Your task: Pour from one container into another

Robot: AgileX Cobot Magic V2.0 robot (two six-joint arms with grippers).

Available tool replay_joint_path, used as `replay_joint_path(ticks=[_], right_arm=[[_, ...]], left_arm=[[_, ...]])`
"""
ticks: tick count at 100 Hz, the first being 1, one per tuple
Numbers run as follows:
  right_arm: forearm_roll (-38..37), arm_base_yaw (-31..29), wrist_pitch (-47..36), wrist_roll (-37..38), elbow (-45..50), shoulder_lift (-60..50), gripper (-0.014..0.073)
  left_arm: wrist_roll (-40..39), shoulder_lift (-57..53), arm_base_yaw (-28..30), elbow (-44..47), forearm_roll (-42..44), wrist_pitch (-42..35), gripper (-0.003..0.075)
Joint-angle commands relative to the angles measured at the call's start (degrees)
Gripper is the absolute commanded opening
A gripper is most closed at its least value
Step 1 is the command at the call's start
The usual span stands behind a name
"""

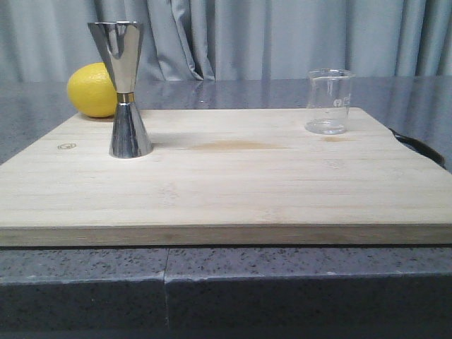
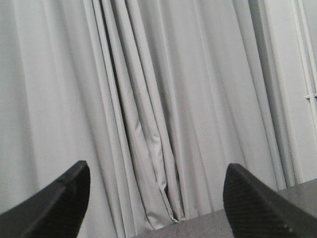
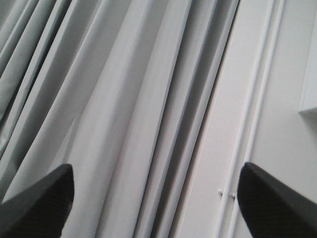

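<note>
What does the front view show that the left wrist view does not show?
Only the front view shows the steel jigger and the glass beaker standing apart on the wooden board, with a lemon behind the jigger. Only the left wrist view shows the left gripper, its fingers spread wide with nothing between them. Both show the grey curtain.

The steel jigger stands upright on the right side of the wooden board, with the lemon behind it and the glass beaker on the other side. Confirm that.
Not quite: in the front view the steel jigger stands upright on the left side of the wooden board, not the right. The lemon is behind it, and the glass beaker stands on the right side.
</note>
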Motion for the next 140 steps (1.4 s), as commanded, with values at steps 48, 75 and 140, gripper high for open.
replay_joint_path(ticks=[48, 75, 140], right_arm=[[0.96, -0.39, -0.21, 1.88, 10.1, -0.85, 0.0603], [1.06, -0.39, -0.29, 1.88, 10.1, -0.85, 0.0471], [1.06, -0.39, -0.81, 1.88, 10.1, -0.85, -0.0073]], left_arm=[[-0.16, -1.42, -0.11, 24.61, 3.81, -19.6, 0.0314], [-0.26, -1.42, -0.11, 26.82, 0.38, -19.6, 0.0091], [-0.26, 1.58, -0.11, 26.82, -0.65, -21.14, -0.0008]])
